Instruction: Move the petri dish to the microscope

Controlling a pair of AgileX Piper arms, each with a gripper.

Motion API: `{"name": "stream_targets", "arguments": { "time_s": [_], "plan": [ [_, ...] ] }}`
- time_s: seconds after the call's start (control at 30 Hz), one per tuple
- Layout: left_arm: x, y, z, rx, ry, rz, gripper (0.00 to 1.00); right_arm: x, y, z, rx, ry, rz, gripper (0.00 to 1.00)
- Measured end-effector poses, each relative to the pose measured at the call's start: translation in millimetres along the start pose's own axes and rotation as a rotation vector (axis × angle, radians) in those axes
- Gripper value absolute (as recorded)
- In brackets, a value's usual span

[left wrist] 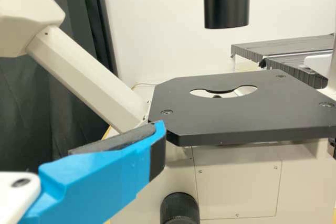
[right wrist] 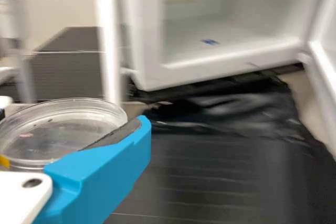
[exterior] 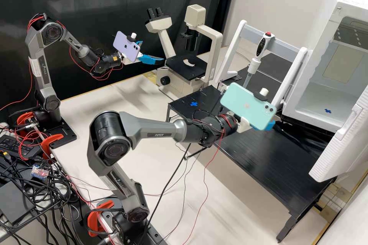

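By the microscope (exterior: 178,69) my left gripper (exterior: 152,51) stands open in the high view, close to the stage's eyepiece side. In the left wrist view one blue finger of that gripper (left wrist: 123,169) shows beside the black stage (left wrist: 239,119), whose round opening holds nothing. Over the black rack my right gripper (exterior: 270,125) is mostly behind a phone. The right wrist view has the clear petri dish (right wrist: 60,135) against the dark pad of a blue finger of my right gripper (right wrist: 126,140), shut on the dish; the other finger is hidden.
The black rack (exterior: 245,134) runs along the bench (exterior: 161,164), with a blue cross (exterior: 194,104) on it. Behind it stand a white frame with a pipette (exterior: 262,48) and the open white incubator (exterior: 322,95). The microscope's black condenser (left wrist: 226,1) hangs above the stage.
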Motion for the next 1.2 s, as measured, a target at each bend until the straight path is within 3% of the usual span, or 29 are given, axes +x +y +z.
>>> {"name": "stream_targets", "arguments": {
  "time_s": [0.27,0.4,0.6,0.77,1.0,1.2],
  "plan": [
    [0.0,0.0,0.0,0.000,0.000,0.000,1.00,-3.8,-44.6,-56.6,-0.116,0.172,-0.129,0.00],
    [0.0,0.0,0.0,0.000,0.000,0.000,1.00,-0.1,-62.8,-79.8,-0.165,0.198,-0.165,0.00],
    [0.0,0.0,0.0,0.000,0.000,0.000,1.00,13.2,-93.3,-116.5,-0.210,0.209,-0.215,0.00],
    [0.0,0.0,0.0,0.000,0.000,0.000,1.00,25.1,-118.9,-145.1,-0.287,0.199,-0.217,0.00],
    [0.0,0.0,0.0,0.000,0.000,0.000,1.00,38.1,-149.2,-166.2,-0.318,0.181,-0.110,0.00],
    [0.0,0.0,0.0,0.000,0.000,0.000,1.00,52.1,-165.5,-173.4,-0.269,0.233,0.084,0.00]
  ]
}}
